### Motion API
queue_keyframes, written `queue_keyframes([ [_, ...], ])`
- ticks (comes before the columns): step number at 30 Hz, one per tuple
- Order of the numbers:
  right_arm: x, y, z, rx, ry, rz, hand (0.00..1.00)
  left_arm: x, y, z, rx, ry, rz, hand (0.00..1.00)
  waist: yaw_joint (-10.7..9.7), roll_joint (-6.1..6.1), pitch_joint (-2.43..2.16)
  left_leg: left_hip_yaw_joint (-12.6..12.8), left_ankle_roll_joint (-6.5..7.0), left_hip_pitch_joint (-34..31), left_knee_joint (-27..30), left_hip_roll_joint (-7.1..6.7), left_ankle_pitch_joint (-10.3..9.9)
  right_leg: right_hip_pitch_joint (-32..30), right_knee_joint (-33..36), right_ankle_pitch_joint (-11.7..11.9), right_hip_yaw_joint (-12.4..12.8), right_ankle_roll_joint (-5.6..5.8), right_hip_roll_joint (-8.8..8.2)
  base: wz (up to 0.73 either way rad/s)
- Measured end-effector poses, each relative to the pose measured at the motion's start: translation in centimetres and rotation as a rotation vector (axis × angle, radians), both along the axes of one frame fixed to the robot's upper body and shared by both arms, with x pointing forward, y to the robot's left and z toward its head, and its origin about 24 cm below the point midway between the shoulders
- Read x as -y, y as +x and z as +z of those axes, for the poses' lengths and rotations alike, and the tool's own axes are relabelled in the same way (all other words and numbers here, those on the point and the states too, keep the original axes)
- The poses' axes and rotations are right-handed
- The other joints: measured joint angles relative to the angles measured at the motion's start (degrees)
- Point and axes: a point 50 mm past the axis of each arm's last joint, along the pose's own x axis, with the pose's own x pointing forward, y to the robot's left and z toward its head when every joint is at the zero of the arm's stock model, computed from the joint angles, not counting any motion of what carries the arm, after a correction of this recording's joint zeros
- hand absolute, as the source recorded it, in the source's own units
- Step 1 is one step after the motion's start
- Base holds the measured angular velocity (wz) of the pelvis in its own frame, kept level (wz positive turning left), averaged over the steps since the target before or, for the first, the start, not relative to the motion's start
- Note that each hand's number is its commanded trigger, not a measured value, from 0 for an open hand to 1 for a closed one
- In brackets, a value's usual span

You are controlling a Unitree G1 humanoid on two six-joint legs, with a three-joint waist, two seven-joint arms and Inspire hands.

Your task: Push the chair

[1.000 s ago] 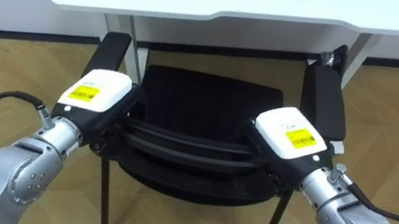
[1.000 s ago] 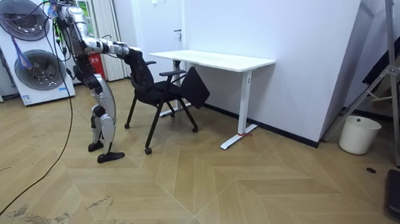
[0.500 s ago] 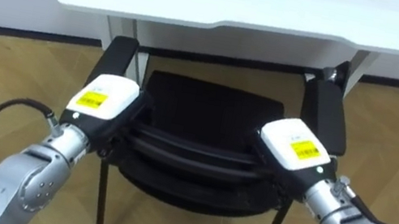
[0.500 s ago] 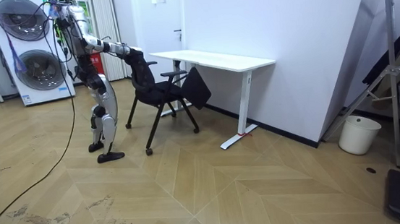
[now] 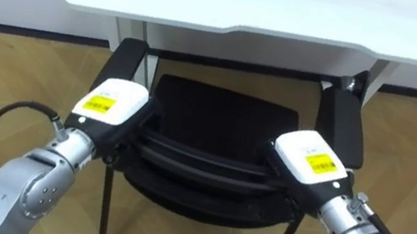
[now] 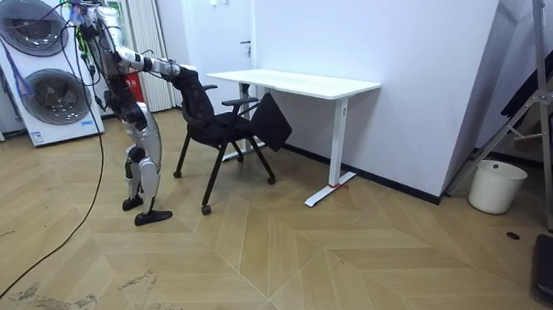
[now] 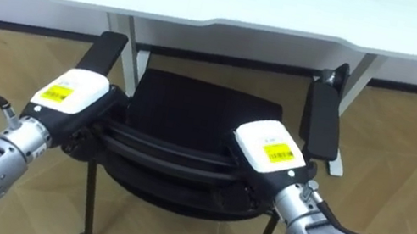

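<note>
Chair: the black chair (image 5: pixel 222 111) has its backrest (image 5: pixel 210 159) spanning between the two hands, and its seat lies just beyond them.
Left hand: the left hand (image 5: pixel 112 104) rests on the backrest's left end. Its fingers are hidden, so its grasp cannot be told.
Right hand: the right hand (image 5: pixel 310 158) rests on the backrest's right end, fingers likewise hidden.
Armrests: one armrest (image 5: pixel 126 59) lies just ahead of the left hand, the other (image 5: pixel 341 123) just ahead of the right.
Desk: the white desk (image 5: pixel 279 9) stands past the seat, ahead of both hands.
Robot: it stands behind the chair with its arms stretched forward, and the stacked washers (image 6: pixel 43 70) are at its back.
</note>
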Motion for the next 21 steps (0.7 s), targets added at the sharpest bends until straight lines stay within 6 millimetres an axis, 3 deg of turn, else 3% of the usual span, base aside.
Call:
queue_keyframes([
  [5,0.0,0.0,0.0,0.0,0.0,0.0,1.0,0.0,0.1,0.1,0.0,0.004,-0.005,1.0,0.1,-0.12,-0.01,-0.2,0.01,0.0,0.0,0.01,0.0,0.0,-0.2,0.2,0.0,0.0,0.04,0.0],
  [6,0.0,0.0,0.0,0.0,0.001,0.0,0.69,0.0,0.1,0.1,0.0,0.005,-0.006,0.71,0.1,-0.12,-0.01,-0.2,0.01,0.0,0.0,0.03,0.2,0.1,-0.8,0.5,0.0,0.0,0.13,0.0],
  [7,0.0,0.0,0.0,0.0,0.001,0.0,0.06,0.0,0.1,0.2,0.001,0.005,-0.006,0.0,0.1,-0.12,-0.01,-0.2,0.04,0.1,-0.1,0.01,0.4,0.2,-1.0,0.7,0.0,0.0,0.15,0.0],
  [8,0.0,0.0,0.0,0.002,0.001,-0.001,0.0,0.0,0.1,0.2,0.002,0.005,-0.007,0.0,0.1,-0.11,-0.01,-0.1,0.05,0.1,-0.6,-0.01,0.7,0.2,-1.6,1.0,0.0,-0.01,0.19,0.0],
  [15,-0.3,0.3,0.5,-0.008,0.02,-0.029,0.0,0.3,0.2,0.5,0.007,-0.011,0.003,0.0,0.1,-0.18,0.05,0.1,0.15,0.3,-3.2,-0.05,2.0,1.0,-5.4,3.5,0.0,-0.06,1.01,0.0],
  [21,-1.0,0.5,0.7,-0.047,0.076,-0.061,0.0,1.4,0.2,0.9,0.009,-0.047,-0.016,0.0,0.1,-0.17,0.08,0.3,0.02,1.9,-5.0,-0.2,2.6,2.2,-6.1,3.7,0.1,-0.06,1.11,0.0],
])
